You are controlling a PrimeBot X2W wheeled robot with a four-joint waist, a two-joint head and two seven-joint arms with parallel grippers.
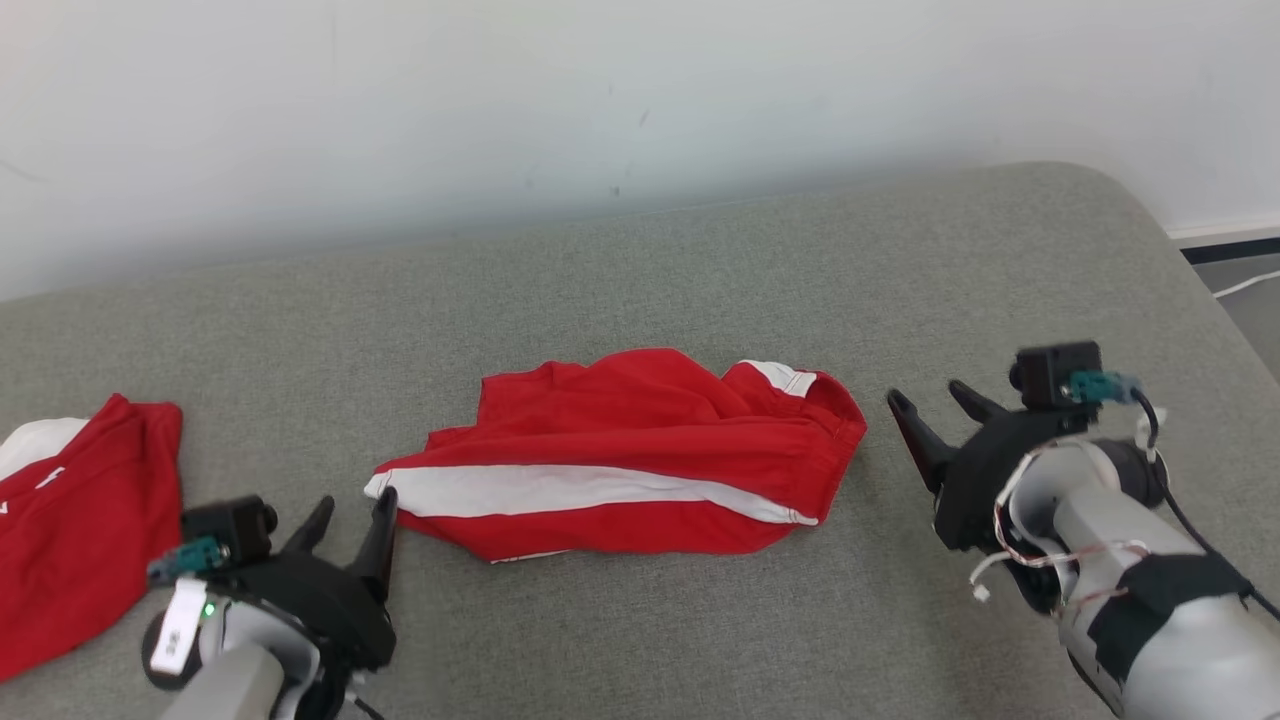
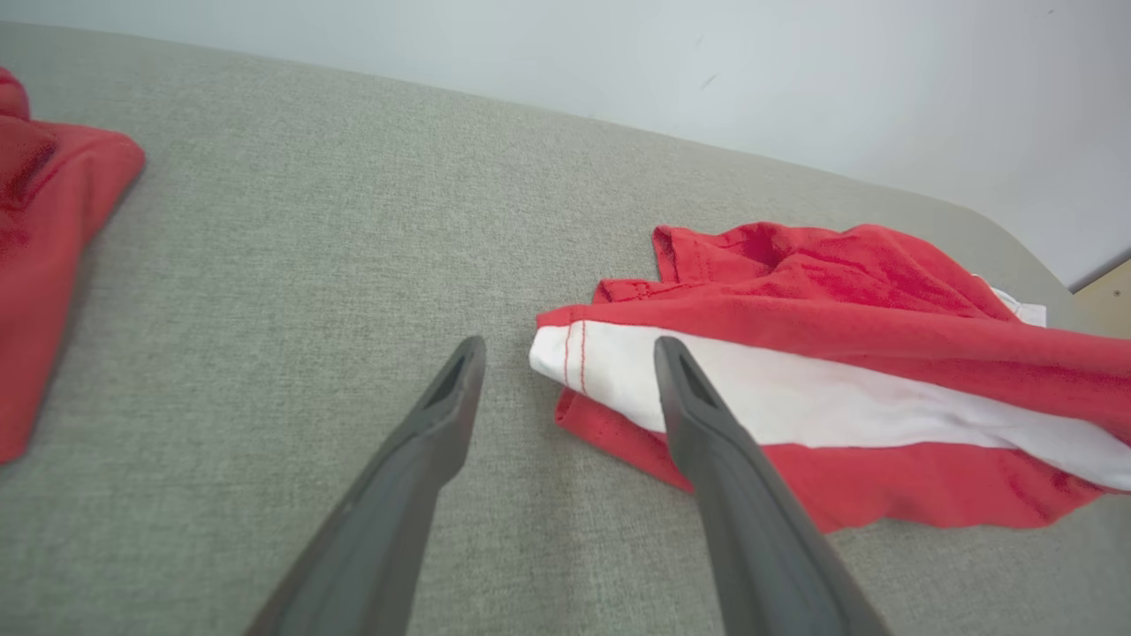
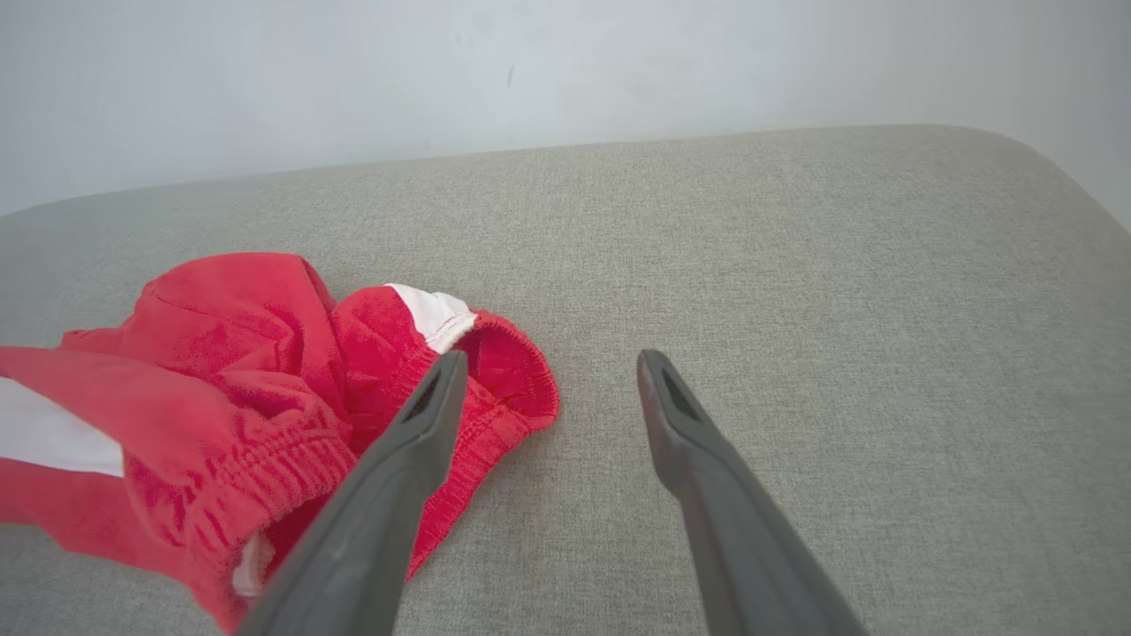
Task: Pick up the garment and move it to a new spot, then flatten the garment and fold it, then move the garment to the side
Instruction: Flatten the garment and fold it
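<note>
The garment point(image 1: 640, 450) is a pair of red shorts with a white stripe, lying crumpled and roughly folded in the middle of the grey surface. My left gripper point(image 1: 352, 516) stands open at its left end, the right fingertip over the white stripe's hem point(image 2: 583, 362), holding nothing. My right gripper point(image 1: 935, 405) is open just off the garment's right end, beside the elastic waistband point(image 3: 495, 389), and empty. The garment point(image 2: 822, 389) lies free of both grippers.
Another red and white garment point(image 1: 80, 510) lies at the left edge of the grey padded surface point(image 1: 640, 260), also seen as red cloth point(image 2: 44, 247) at left. A white wall runs behind. The surface's rounded corner and floor lie at the far right.
</note>
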